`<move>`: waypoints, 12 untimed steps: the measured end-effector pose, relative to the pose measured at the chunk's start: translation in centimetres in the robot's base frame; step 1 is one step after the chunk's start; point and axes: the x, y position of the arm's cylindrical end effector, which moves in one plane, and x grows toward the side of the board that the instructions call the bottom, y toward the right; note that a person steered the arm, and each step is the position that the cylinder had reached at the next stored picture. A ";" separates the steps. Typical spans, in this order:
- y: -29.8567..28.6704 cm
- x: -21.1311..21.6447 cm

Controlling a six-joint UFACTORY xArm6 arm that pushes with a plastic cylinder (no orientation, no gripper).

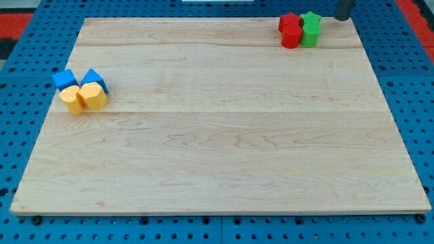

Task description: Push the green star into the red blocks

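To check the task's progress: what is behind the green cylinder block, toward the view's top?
Directly behind the green cylinder block sits the green star block, touching it. The star's lower part is covered by the cylinder. My tip is right of the star.

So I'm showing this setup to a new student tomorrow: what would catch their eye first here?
Probably the tight cluster at the view's top right: a red star and red block pressed against a green star and green block. My tip sits just right of them. At the left edge, two blue blocks touch two yellow blocks.
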 end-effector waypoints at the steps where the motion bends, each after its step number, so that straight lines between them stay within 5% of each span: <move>1: -2.2 -0.1; 8: -10.1 2.4; 12: -7.4 2.7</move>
